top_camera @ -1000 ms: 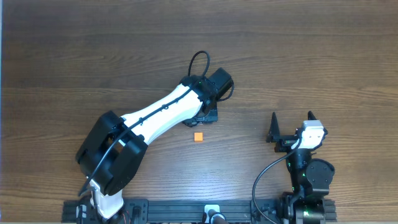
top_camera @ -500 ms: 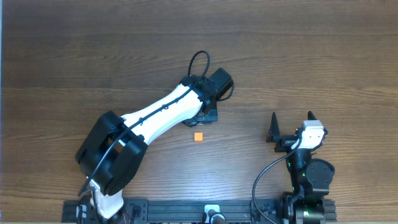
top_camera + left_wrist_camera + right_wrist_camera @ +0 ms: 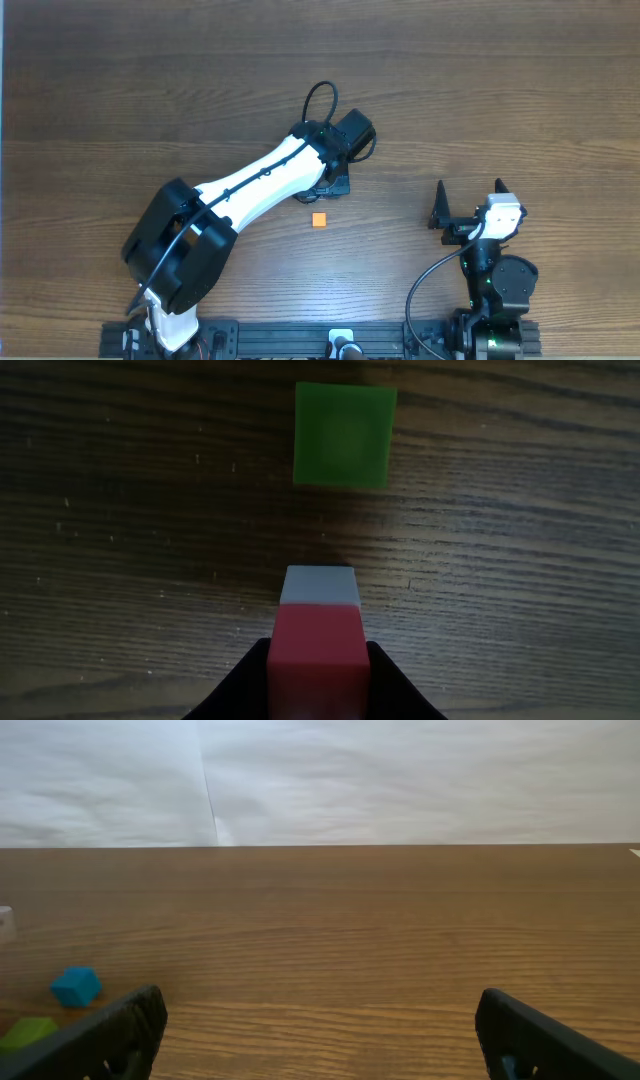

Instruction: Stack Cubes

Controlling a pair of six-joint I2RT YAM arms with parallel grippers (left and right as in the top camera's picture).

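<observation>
left claw clamps red cube; green cube well apart, bare table between

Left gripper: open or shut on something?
Shut on the red cube: the left gripper has both fingers flush against the cube's sides, no gap showing.

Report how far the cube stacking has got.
Done: nothing clearly stacked yet. In hand: the left hand grips a red cube against a white cube, on or beside it, unclear. Left: green cube, orange cube, blue cube lie loose.
</observation>
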